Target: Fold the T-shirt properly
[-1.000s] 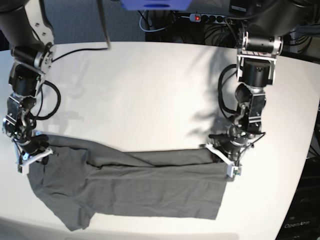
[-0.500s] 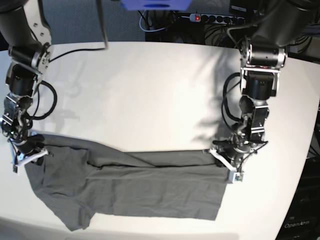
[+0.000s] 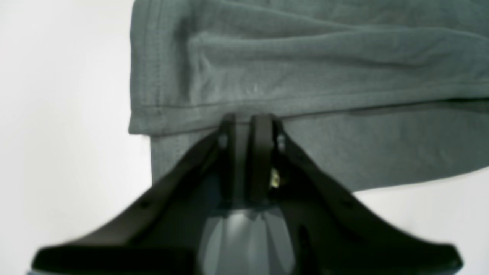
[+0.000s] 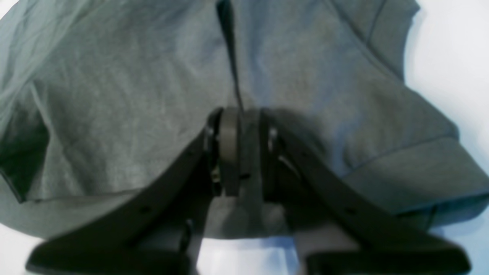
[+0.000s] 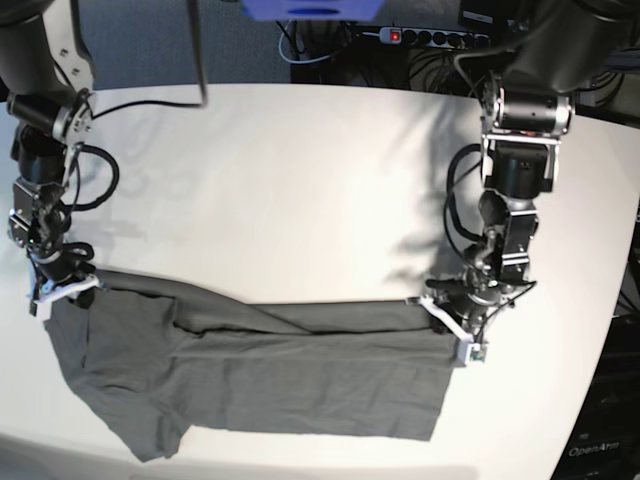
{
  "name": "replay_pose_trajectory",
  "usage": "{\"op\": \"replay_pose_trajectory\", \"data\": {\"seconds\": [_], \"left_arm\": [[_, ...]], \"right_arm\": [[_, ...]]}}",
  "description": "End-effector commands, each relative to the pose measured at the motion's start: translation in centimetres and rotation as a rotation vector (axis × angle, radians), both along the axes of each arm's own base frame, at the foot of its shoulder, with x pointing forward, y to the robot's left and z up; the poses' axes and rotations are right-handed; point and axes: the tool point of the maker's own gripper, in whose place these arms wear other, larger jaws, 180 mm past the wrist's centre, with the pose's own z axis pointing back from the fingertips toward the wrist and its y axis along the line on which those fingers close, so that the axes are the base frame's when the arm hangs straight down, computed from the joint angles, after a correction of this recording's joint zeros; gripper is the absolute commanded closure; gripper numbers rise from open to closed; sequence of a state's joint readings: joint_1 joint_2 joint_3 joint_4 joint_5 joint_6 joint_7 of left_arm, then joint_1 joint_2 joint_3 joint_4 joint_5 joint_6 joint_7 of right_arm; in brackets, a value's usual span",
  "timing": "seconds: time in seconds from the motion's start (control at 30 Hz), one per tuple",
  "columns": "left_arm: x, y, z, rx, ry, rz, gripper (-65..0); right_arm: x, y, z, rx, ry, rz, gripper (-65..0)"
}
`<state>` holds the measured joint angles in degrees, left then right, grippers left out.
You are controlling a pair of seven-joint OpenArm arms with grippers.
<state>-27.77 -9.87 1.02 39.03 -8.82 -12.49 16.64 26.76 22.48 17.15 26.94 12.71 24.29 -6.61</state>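
Note:
The dark grey T-shirt lies flat across the near part of the white table, with its top layer ending short of the far long edge. In the base view, my left gripper is shut on the shirt's right far corner. The left wrist view shows its fingers pinched on the hemmed edge of the T-shirt. My right gripper is shut on the left far corner by the sleeve. The right wrist view shows a fold of the T-shirt drawn up between its fingers.
A black cable runs over the table's far left part from the right arm. Behind the far edge are a power strip, tangled cables and a blue object. The table's curved right edge is near the left arm.
My right gripper has drawn its corner of the shirt back and to the left, stretching that side out. The left gripper shifted slightly right early on and has since held still.

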Motion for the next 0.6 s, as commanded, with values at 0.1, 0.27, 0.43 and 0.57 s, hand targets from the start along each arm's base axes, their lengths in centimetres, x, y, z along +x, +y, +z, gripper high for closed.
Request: {"op": "replay_pose_trajectory", "data": {"seconds": [0.1,0.27,0.43,0.57], "left_arm": [[-0.2,2.9,0.0,0.061,0.039,0.024,-7.4],[-0.3,4.3,0.2,0.082,0.036,0.034,-7.4],[-0.5,5.1,0.1,0.144,0.043,0.016,-7.4],[-0.5,5.2,0.0,0.182,0.047,-0.003,-7.4]], "right_arm": [[-0.6,-2.7,0.8,-0.041,0.018,-0.029,-8.0],[-2.3,-4.5,0.4,-0.032,0.029,-0.081,-8.0],[-3.2,-4.8,0.0,-0.024,0.034,-0.074,-8.0],[-3.3,-5.0,0.1,-0.022,0.033,-0.062,-8.0]]}}
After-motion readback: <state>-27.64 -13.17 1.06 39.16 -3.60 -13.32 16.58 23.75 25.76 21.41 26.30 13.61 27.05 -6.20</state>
